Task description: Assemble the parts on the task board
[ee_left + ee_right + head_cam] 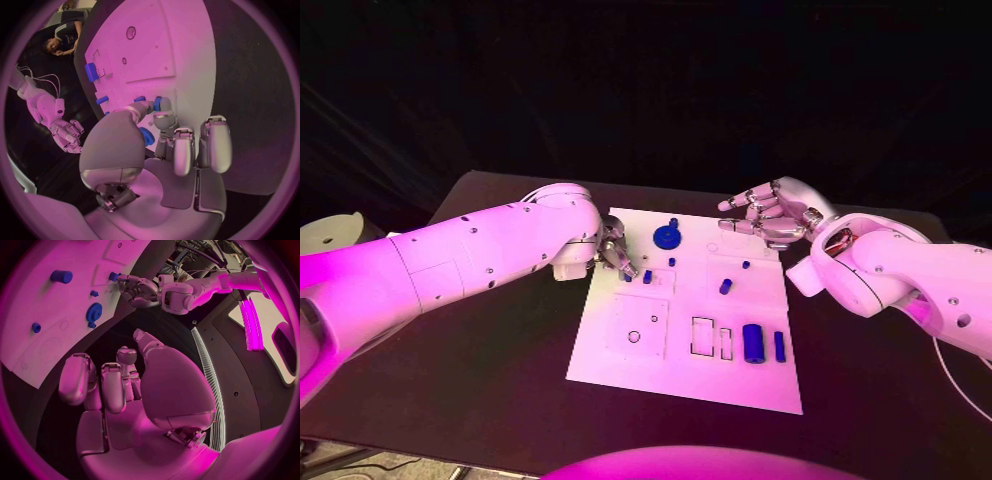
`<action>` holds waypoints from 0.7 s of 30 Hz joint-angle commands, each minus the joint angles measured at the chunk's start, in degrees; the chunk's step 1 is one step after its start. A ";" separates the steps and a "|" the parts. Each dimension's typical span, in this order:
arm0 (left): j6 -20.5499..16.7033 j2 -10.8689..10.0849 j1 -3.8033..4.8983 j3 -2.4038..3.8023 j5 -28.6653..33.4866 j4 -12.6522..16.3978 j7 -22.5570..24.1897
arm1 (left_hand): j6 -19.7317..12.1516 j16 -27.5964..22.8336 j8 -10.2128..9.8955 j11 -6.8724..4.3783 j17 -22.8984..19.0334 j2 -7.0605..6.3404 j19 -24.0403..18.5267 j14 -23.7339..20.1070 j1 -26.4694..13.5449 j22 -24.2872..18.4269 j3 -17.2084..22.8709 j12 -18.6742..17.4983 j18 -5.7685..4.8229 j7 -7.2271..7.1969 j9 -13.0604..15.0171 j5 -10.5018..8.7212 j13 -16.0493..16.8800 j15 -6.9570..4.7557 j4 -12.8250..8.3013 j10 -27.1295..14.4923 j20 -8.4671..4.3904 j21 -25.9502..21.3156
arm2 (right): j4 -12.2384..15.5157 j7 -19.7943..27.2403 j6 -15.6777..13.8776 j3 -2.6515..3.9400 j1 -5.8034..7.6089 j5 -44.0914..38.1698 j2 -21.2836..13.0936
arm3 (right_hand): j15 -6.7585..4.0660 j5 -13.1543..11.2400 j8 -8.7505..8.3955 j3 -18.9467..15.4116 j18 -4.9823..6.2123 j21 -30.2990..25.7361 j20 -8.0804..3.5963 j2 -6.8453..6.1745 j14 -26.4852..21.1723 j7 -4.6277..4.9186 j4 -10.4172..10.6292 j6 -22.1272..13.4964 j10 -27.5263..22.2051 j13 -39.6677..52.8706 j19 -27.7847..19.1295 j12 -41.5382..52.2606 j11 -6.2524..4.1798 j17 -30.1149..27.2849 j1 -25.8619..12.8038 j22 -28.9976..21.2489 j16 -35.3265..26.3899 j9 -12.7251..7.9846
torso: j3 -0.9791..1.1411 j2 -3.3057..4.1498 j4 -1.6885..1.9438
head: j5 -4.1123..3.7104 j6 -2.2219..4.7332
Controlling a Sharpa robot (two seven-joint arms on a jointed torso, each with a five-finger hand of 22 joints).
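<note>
On the task board (646,360), the large cylinder (753,343) lies lengthwise.

The left arm reaches in from the left, its hand (615,252) low, fingers (164,119) curled downward. The right arm bends in from the right, its hand (769,215) farther back, raised, fingers (94,380) loosely curled and holding nothing.

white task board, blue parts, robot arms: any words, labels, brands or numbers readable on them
None can be read.
The white task board bears only outlined rectangles and circles, no lettering.
The small blue parts, such as the blue gear and the blue cylinder, carry no marks.
The white arms, left hand and right hand bear no legible label.
</note>
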 commanded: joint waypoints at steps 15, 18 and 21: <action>-0.23 -0.07 -0.57 -0.33 1.44 -0.67 -1.57 | 1.82 0.18 -0.87 -0.64 15.09 0.37 3.47 5.92 -9.21 10.11 -5.28 0.83 -0.41 -1.36 -0.43 -0.58 0.78 -0.85 -1.75 1.12 -0.70 0.76 | 0.19 0.16 0.72 -0.02 -0.04 -0.66 -0.01 | 0.15 0.30 0.08 -0.21 0.81 -0.30 -0.24 0.25 3.03 0.10 -0.07 -0.20 -0.03 -0.12 0.13 -0.01 -0.10 3.01 -0.18 -0.04 -0.24 0.06 | -0.01 -0.05 0.04 | -0.16 -0.16; -0.49 -0.22 -0.57 -0.27 1.45 -0.78 -1.60 | 2.27 0.18 -1.17 -0.72 15.09 0.34 3.65 5.92 -9.29 10.46 -9.54 1.09 -0.52 -1.48 -0.68 -0.49 1.03 -0.96 -0.82 1.22 -0.83 1.15 | 0.17 0.15 0.72 -0.03 -0.04 -0.66 0.00 | 0.15 0.30 0.08 -0.21 0.81 -0.30 -0.24 0.25 3.03 0.10 -0.07 -0.20 -0.03 -0.12 0.13 -0.01 -0.10 3.01 -0.18 -0.04 -0.24 0.06 | -0.03 -0.04 0.09 | -0.22 -0.14; -0.75 -0.39 -0.57 -0.22 1.45 -0.80 -1.54 | 2.59 0.18 -1.39 -0.78 15.09 0.44 3.81 5.92 -9.10 10.76 -12.65 1.29 -0.62 -1.53 -0.87 -0.49 1.23 -1.01 0.07 1.33 -0.90 1.50 | 0.16 0.14 0.73 -0.03 -0.04 -0.66 0.01 | 0.15 0.30 0.08 -0.21 0.81 -0.30 -0.24 0.25 3.03 0.10 -0.07 -0.20 -0.03 -0.12 0.13 -0.01 -0.10 3.01 -0.18 -0.04 -0.24 0.06 | -0.03 -0.04 0.11 | -0.24 -0.16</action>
